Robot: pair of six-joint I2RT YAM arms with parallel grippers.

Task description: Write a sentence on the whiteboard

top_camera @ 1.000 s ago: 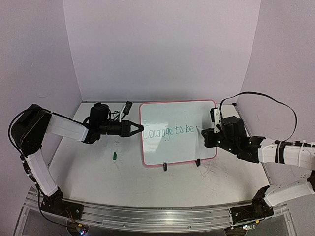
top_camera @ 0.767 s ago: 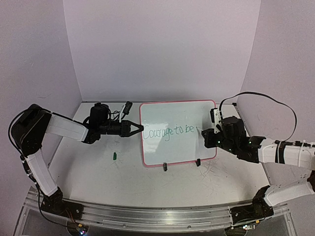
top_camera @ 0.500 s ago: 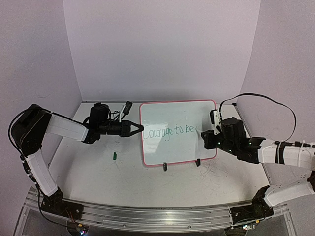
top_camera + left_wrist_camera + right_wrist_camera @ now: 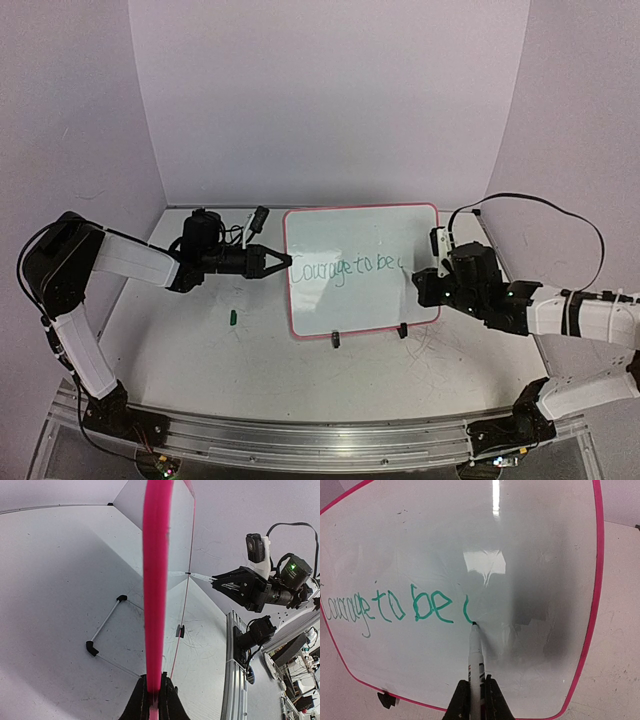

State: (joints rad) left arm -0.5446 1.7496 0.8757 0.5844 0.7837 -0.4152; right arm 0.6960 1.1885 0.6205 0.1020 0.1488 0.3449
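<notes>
Top external view: the whiteboard [image 4: 360,225] stands upright at the middle of the frame on the white surface [image 4: 250,380], propped on a wire stand with two black clips [image 4: 335,340] at its lower edge. The sentence [image 4: 345,268] runs in green across the middle of the board and reads "Courage to be", with a small mark after it. The left arm [image 4: 130,258] reaches in from the left of the frame, and the left jaws are closed on the board's left edge. The right arm [image 4: 560,312] reaches in from the right, its tip at the board's right part. A small green object [image 4: 232,318] lies on the surface at the lower left of the board, apart from it.

Left wrist view: the board's pink frame [image 4: 156,580] is seen edge-on, running up the middle of the frame. The left jaws at the bottom centre are pinched tight on it. The wire stand [image 4: 105,630] rests on the surface to the left. The right arm shows at the right.

Right wrist view: the right jaws at the bottom centre are clamped on a white marker [image 4: 476,660]. Its tip touches the board at the foot of a short curved green stroke just right of "be".
</notes>
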